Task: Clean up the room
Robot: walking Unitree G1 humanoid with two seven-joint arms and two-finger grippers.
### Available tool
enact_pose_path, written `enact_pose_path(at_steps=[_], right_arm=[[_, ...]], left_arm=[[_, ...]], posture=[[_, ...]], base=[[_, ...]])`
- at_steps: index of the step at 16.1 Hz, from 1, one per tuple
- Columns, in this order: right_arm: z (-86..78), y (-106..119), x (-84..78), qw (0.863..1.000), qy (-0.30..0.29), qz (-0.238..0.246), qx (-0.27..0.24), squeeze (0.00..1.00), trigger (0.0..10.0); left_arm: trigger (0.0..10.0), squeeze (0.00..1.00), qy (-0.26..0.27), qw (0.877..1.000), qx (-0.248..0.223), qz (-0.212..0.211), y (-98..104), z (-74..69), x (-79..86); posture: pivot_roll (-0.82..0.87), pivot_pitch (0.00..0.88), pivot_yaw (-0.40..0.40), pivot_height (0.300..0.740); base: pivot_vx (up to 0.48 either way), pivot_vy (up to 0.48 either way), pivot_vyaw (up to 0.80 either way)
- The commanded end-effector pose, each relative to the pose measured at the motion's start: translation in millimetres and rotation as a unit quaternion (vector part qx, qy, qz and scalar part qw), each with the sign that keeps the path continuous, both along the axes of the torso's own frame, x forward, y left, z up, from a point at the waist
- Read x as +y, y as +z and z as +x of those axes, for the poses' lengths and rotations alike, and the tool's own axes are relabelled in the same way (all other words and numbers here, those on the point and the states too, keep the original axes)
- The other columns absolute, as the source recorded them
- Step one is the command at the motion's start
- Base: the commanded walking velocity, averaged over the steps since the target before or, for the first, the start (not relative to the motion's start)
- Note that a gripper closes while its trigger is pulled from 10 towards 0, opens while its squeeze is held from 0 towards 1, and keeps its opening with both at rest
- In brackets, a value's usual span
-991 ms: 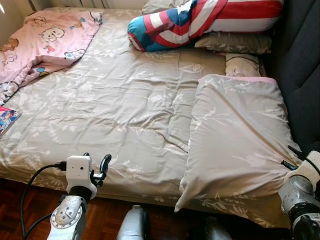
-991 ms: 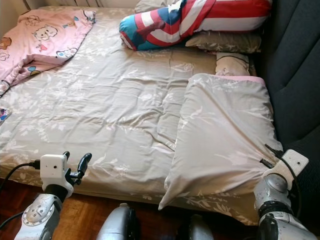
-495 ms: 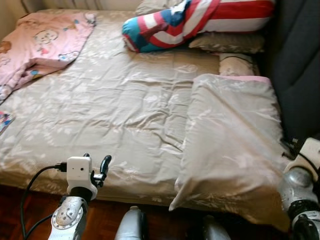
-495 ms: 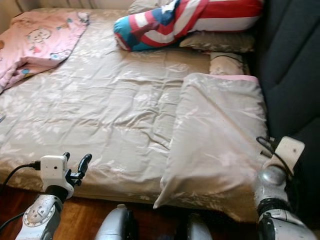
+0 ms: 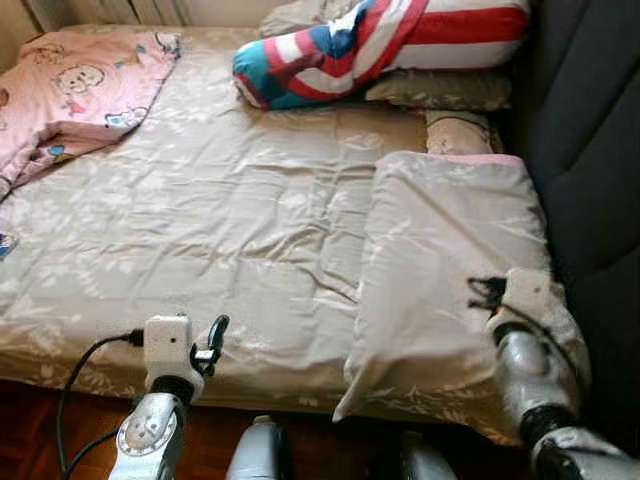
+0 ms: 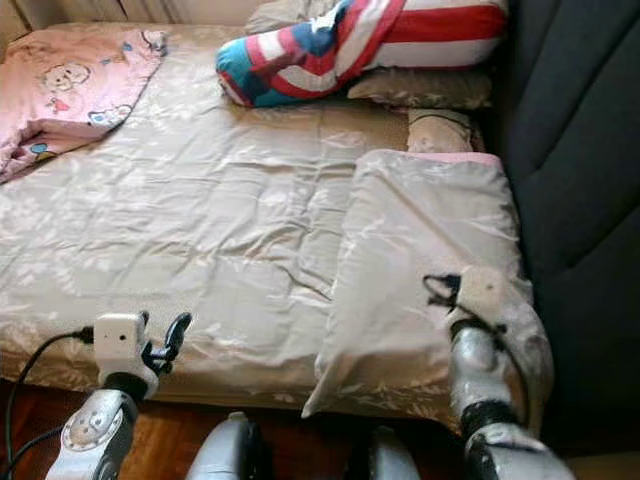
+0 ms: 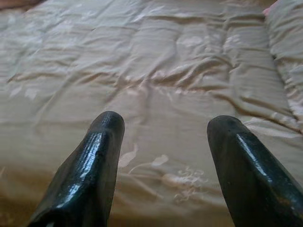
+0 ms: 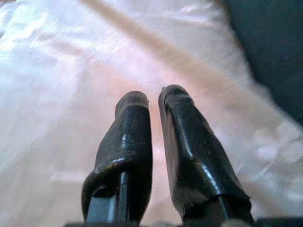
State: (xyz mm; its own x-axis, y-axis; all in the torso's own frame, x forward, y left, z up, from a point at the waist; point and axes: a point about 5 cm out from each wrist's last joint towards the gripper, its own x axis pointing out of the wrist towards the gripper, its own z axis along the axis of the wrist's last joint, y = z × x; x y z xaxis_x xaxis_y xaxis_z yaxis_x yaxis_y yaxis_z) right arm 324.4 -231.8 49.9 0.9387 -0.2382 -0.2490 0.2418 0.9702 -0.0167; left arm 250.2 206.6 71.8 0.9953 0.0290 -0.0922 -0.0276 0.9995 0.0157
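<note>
Beige, floral-printed cotton covers the wide bed (image 5: 220, 230) and the large rectangular pillow (image 5: 450, 250) that lies slantwise at its near right corner, one corner of the pillow drooping past the mattress edge toward the dark wooden floor (image 5: 60, 420).

The right gripper (image 5: 487, 292) hovers over the near part of this pillow; in the right wrist view its two black fingers (image 8: 132, 137) stand nearly together with a narrow slit between them and no cloth caught in it, so it holds nothing. The pale pillow fabric lies directly beyond the fingertips, and the dark upholstered headboard (image 5: 590, 150) runs close along the gripper's outer side. Whether the fingertips touch the fabric cannot be told. The placement suggests an approach to seize the pillow, which sits askew and probably belongs farther ahead of the gripper with the other pillows: the red, white and blue striped bolster cushion (image 5: 370, 45) and the small beige pillows (image 5: 440, 90) beneath it, all well beyond the gripper.

The left gripper (image 5: 208, 345) is held low at the near edge of the bed, fingers (image 7: 94, 165) spread wide apart and empty, the rumpled sheet just ahead of them; it appears to wait in reserve.

A pink cartoon-printed blanket (image 5: 70, 90) lies crumpled far ahead and outward of the left gripper, likely a later item.
</note>
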Motion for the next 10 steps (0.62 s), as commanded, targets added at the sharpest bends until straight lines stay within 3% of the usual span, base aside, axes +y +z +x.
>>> enact_pose_path(at_steps=[1, 4, 10], right_arm=[[-10.3, -14, 1.7, 1.0, 0.002, 0.017, 0.023, 0.0, 10.0], [-29.1, -37, 5.6, 0.998, -0.006, 0.033, 0.061, 0.0, 10.0], [-69.4, -76, 3.0, 0.988, -0.026, 0.06, 0.141, 0.0, 10.0]], left_arm=[[10.0, 0.0, 0.014, 1.0, 0.016, -0.007, -11, -4.2, 4.6], [10.0, 0.0, 0.023, 0.998, 0.047, -0.018, -31, -11.6, 6.3], [10.0, 0.0, 0.021, 0.993, 0.117, -0.009, -67, -29.3, 14.0]], posture=[[0.13, 0.166, -0.014, 0.702], [0.13, 0.15, -0.023, 0.74], [0.13, 0.106, -0.024, 0.74]], base=[[0.0, 0.0, 0.0], [0.0, 0.0, 0.0], [0.0, 0.0, 0.0]])
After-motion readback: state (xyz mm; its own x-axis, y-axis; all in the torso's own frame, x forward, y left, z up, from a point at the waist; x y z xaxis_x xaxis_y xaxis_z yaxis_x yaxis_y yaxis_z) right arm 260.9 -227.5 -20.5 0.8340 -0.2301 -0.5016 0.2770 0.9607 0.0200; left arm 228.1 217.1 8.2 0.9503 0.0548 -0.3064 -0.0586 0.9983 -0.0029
